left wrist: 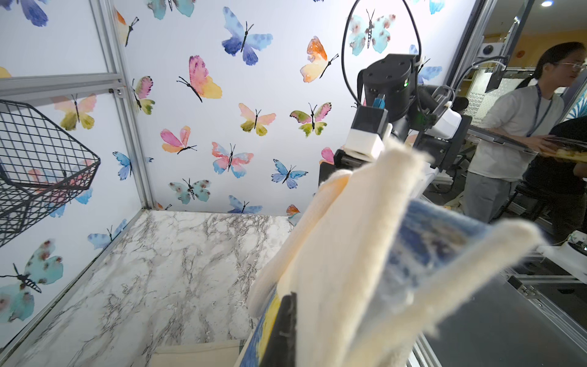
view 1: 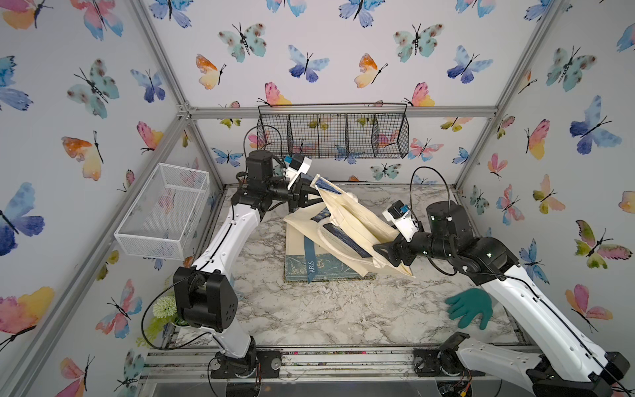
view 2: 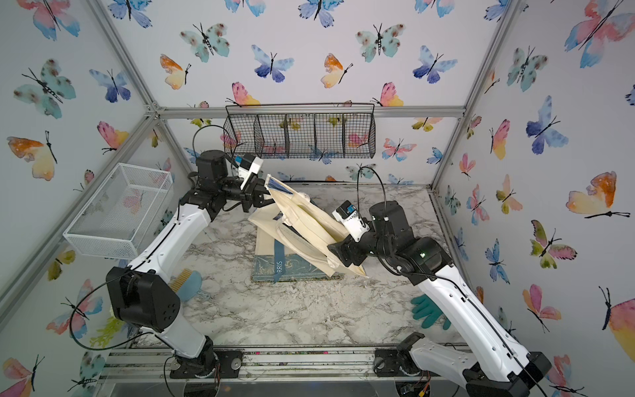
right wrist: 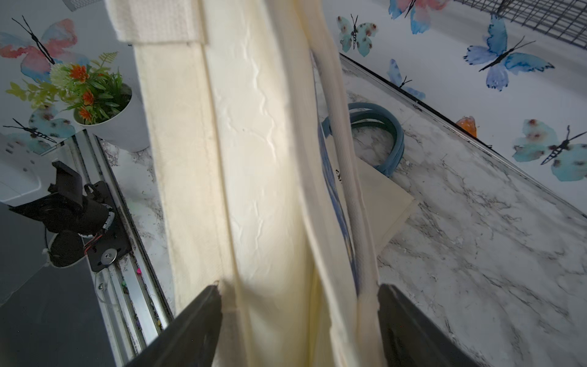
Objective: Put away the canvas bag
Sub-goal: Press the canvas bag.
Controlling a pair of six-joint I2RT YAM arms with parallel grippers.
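Close to the front, a dark green rubber glove [view 1: 470,309] lies on the white and grey marble table [view 1: 309,316], beside the right arm. On the other side at the front stands a white pot of orange and green flowers [right wrist: 111,124].

In the middle of the table lies a flat blue-green thing with a dark blue strap [view 1: 326,269]. The cream canvas bag with a blue picture [view 1: 357,223] is over it. The bag hangs on a slant between the two arms, and some of its cream cloth lies on the flat thing.

The right pincer [view 1: 386,252] is at the bag's low end. Its two fingers [right wrist: 197,324] stand wide apart, with the bag's cloth between them.

Farther back, the left pincer [view 1: 313,195] is clamped tight on the bag's high corner.

A white wire basket [view 1: 161,209] hangs on the left wall. A long black wire basket [view 1: 333,134] hangs on the back wall.
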